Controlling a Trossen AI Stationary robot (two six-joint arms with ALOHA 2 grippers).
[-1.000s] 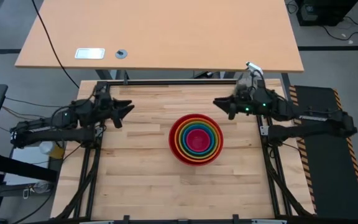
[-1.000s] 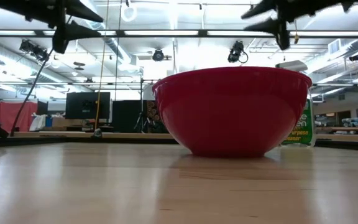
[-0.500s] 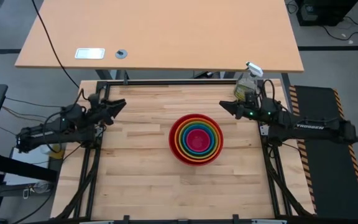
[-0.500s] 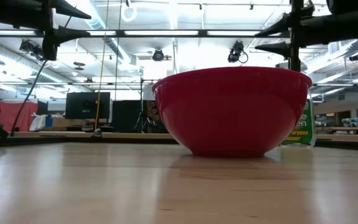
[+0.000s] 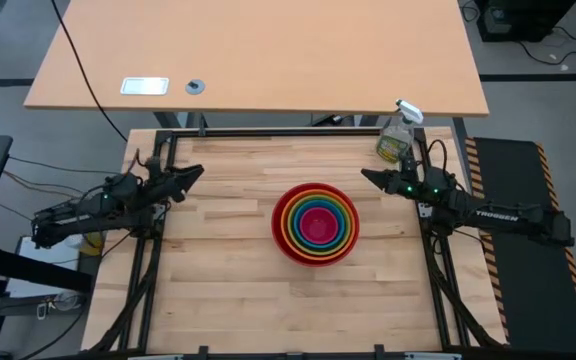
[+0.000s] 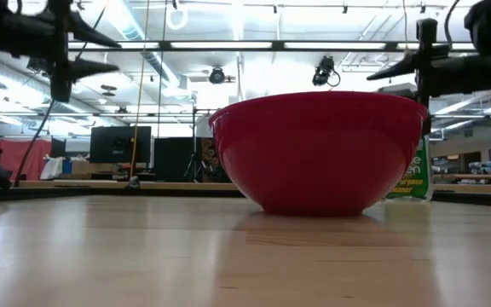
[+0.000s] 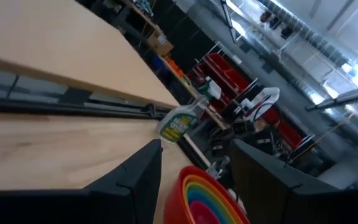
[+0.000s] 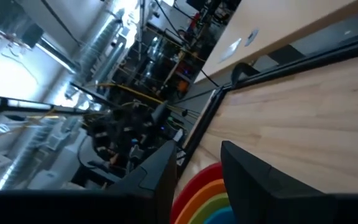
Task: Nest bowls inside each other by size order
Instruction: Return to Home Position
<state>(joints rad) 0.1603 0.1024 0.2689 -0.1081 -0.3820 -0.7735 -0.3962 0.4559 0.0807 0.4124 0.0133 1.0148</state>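
The five bowls sit nested at the table's middle: the red bowl point(image 5: 314, 224) stands on its base on the wood and holds the orange, lime green, blue and magenta pink bowls point(image 5: 318, 225) inside it. In the low view only the red bowl's wall point(image 6: 318, 153) shows. My left gripper point(image 5: 194, 174) is open and empty, raised at the table's left edge. My right gripper point(image 5: 370, 176) is open and empty, raised at the right edge. The bowls' rims also show in the left wrist view point(image 7: 204, 193) and the right wrist view point(image 8: 207, 193).
A clear spray bottle point(image 5: 397, 135) stands at the table's far right corner, just beyond my right gripper. A black frame point(image 5: 268, 133) runs along the far edge. A second tabletop point(image 5: 258, 55) lies behind.
Both arms have drawn back from the table's middle toward their own side edges: the left gripper toward the left edge, the right gripper toward the right edge and a little nearer. The nested bowls have stayed still.
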